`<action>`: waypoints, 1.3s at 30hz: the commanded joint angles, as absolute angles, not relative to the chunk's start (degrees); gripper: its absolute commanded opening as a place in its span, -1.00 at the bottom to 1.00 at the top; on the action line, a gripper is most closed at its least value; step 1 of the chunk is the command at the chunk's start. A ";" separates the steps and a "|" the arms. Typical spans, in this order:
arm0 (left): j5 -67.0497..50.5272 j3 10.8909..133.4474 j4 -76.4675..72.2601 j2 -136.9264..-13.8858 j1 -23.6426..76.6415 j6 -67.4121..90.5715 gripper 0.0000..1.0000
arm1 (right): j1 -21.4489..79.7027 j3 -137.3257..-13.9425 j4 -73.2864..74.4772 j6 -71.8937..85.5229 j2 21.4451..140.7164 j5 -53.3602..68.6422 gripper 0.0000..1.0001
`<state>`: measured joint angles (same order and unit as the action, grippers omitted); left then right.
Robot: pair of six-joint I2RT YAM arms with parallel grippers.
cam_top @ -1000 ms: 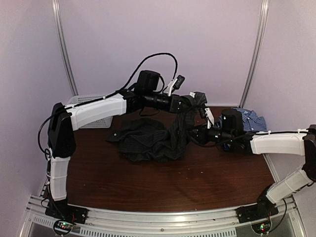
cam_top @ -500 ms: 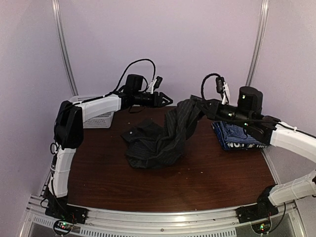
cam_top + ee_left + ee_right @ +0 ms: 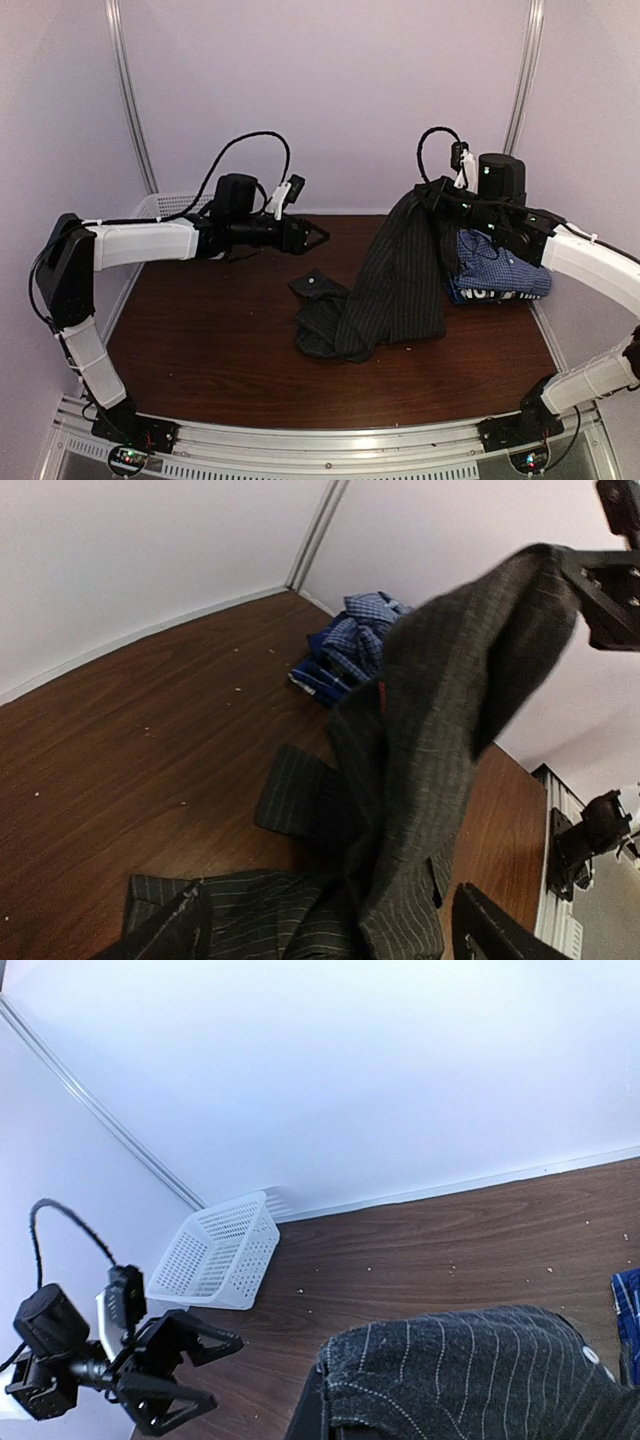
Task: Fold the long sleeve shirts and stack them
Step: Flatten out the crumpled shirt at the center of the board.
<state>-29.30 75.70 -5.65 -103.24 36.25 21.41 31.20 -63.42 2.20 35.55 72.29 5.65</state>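
The black pinstriped cloth shirt [image 3: 405, 270] looks soft, matt and finely woven. The blue-white checked cloth shirts [image 3: 500, 268] are matt cloth too. The dark brown wooden table [image 3: 220, 335] is smooth, with a dull sheen. The white plastic mesh basket [image 3: 222, 1252] looks hard and perforated.

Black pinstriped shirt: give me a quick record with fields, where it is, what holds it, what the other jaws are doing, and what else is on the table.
shirt: black pinstriped shirt, hanging by one end, lower part crumpled on the table
held by: right jaws, shut on its top edge
left jaws: open, empty, apart from the shirt
other shirts: blue checked pile at the right, partly behind the hanging cloth
basket: white mesh basket, far left corner by the wall
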 commanded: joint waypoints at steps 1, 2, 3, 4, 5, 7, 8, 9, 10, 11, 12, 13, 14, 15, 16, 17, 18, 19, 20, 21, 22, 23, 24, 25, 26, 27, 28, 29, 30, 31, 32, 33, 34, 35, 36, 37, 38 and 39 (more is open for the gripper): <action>-30.37 67.29 -15.73 -101.78 40.84 15.37 0.68 | 30.52 -64.24 2.48 34.74 71.43 5.27 -1.00; -30.25 66.94 -15.14 -102.50 41.88 14.17 0.68 | 30.44 -65.00 3.79 33.74 71.19 5.29 -1.00; -30.25 66.89 -14.64 -103.38 42.98 12.88 0.68 | 30.35 -66.02 5.45 32.58 70.93 4.97 -1.00; -30.31 66.89 -14.44 -104.45 44.00 12.11 0.69 | 30.08 -66.92 7.36 31.57 70.61 4.64 -1.00; -30.05 66.99 -14.34 -105.55 45.04 11.17 0.69 | 29.75 -67.59 8.86 30.63 70.21 4.50 -1.00; -26.70 68.09 -13.90 -108.20 46.77 10.15 0.69 | 29.06 -68.30 11.03 29.49 69.17 4.61 -1.00; -25.62 69.40 -12.78 -109.60 47.40 9.45 0.69 | 28.69 -68.49 11.88 28.99 68.75 4.83 -1.00; -25.45 70.66 -11.85 -111.05 47.74 8.87 0.69 | 28.39 -68.67 12.89 28.60 68.23 4.90 -1.00; -25.53 71.76 -11.24 -112.69 47.92 8.47 0.68 | 28.06 -68.72 13.60 28.18 67.83 4.96 -1.00; -25.83 72.49 -11.04 -113.69 48.18 8.19 0.66 | 27.78 -68.66 14.18 27.94 67.37 4.99 -1.00; -26.55 73.11 -10.99 -114.64 48.43 7.80 0.64 | 27.51 -68.54 14.49 27.68 66.85 5.03 -1.00; -26.84 73.65 -10.94 -115.44 48.61 7.67 0.61 | 27.32 -68.48 14.76 27.53 66.40 5.07 -1.00; -27.14 74.18 -10.74 -116.36 48.79 7.58 0.55 | 27.11 -68.47 15.10 27.33 65.98 4.98 -1.00; -27.86 74.72 -10.65 -117.19 48.90 7.55 0.49 | 26.92 -68.47 15.42 27.11 65.53 4.87 -1.00; -28.98 75.16 -10.69 -117.91 48.95 7.66 0.36 | 26.78 -68.39 15.61 26.89 65.30 4.76 -1.00; -30.15 75.68 -10.76 -118.72 48.95 7.93 0.19 | 26.56 -68.38 15.80 26.70 65.08 4.61 -1.00; -31.17 76.31 -10.65 -119.41 49.03 8.13 -0.02 | 26.39 -68.46 15.94 26.45 64.92 4.39 -1.00; -32.03 77.15 -10.00 -119.86 49.04 8.23 -0.23 | 26.18 -68.47 16.29 26.15 64.80 4.06 -1.00; -32.22 77.63 -9.49 -119.99 49.00 8.08 -0.45 | 25.84 -68.62 16.74 25.79 64.69 3.46 -1.00; -32.03 78.06 -8.54 -119.86 48.97 7.72 -0.68 | 25.58 -68.78 17.23 25.36 64.50 2.78 -1.00; -31.48 78.39 -7.50 -119.43 48.85 7.24 -0.90 | 25.25 -69.01 17.79 24.87 64.25 2.08 -1.00; -31.19 78.60 -6.30 -118.73 48.68 6.73 -1.00 | 24.90 -69.06 18.46 24.27 64.00 1.36 -1.00; -30.16 78.70 -5.06 -117.33 48.31 6.42 -1.00 | 24.54 -69.21 19.18 23.60 63.72 0.53 -1.00; -28.86 78.79 -3.70 -115.89 47.74 6.14 -1.00 | 24.15 -69.42 20.16 22.90 63.46 -0.36 -1.00; -27.62 78.83 -2.29 -114.36 47.05 6.05 -1.00 | 23.83 -69.62 21.19 21.88 63.15 -1.61 -1.00; -26.57 78.84 -1.15 -112.40 46.13 6.17 -1.00 | 23.54 -69.75 22.23 21.05 62.98 -2.60 -1.00; -25.69 78.89 -0.39 -110.26 45.09 6.53 -1.00 | 23.29 -69.78 23.07 20.30 62.71 -3.53 -1.00; -24.82 79.03 1.33 -108.09 43.69 7.03 -1.00 | 23.09 -69.73 23.90 19.51 62.55 -4.19 -1.00; -23.90 79.32 2.45 -105.76 42.29 7.69 -1.00 | 22.85 -69.78 24.56 18.65 62.43 -4.45 -1.00; -23.04 79.84 3.43 -103.62 40.88 8.22 -1.00 | 22.71 -69.91 25.07 17.66 62.45 -4.42 -1.00; -22.07 80.53 4.30 -101.39 39.49 8.62 -1.00 | 22.61 -70.05 25.56 16.62 62.55 -4.26 -1.00; -21.12 81.57 5.26 -99.52 38.19 8.91 -1.00 | 22.59 -70.29 25.95 15.74 62.74 -4.06 -1.00; -20.69 82.71 6.25 -97.95 36.80 9.16 -1.00 | 22.54 -70.72 26.34 14.87 63.02 -3.85 -1.00; -20.66 83.87 6.88 -96.65 35.53 9.38 -1.00 | 22.58 -71.23 26.78 14.05 63.42 -3.59 -1.00; -20.73 84.82 7.06 -95.59 34.38 9.75 -1.00 | 22.59 -71.68 27.14 13.46 63.79 -3.35 -1.00; -20.80 85.73 7.03 -94.71 33.36 10.24 -1.00 | 22.54 -72.20 27.38 12.90 64.24 -3.07 -1.00; -20.79 86.41 7.03 -94.08 32.40 10.58 -1.00 | 22.54 -72.50 27.49 12.50 64.43 -2.60 -1.00; -20.79 87.29 7.23 -93.78 32.09 10.20 -1.00 | 22.57 -72.78 27.46 12.22 64.55 -1.87 -1.00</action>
<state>-22.70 83.79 6.57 -96.95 34.17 8.93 22.90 -69.91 26.30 15.97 64.07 -1.52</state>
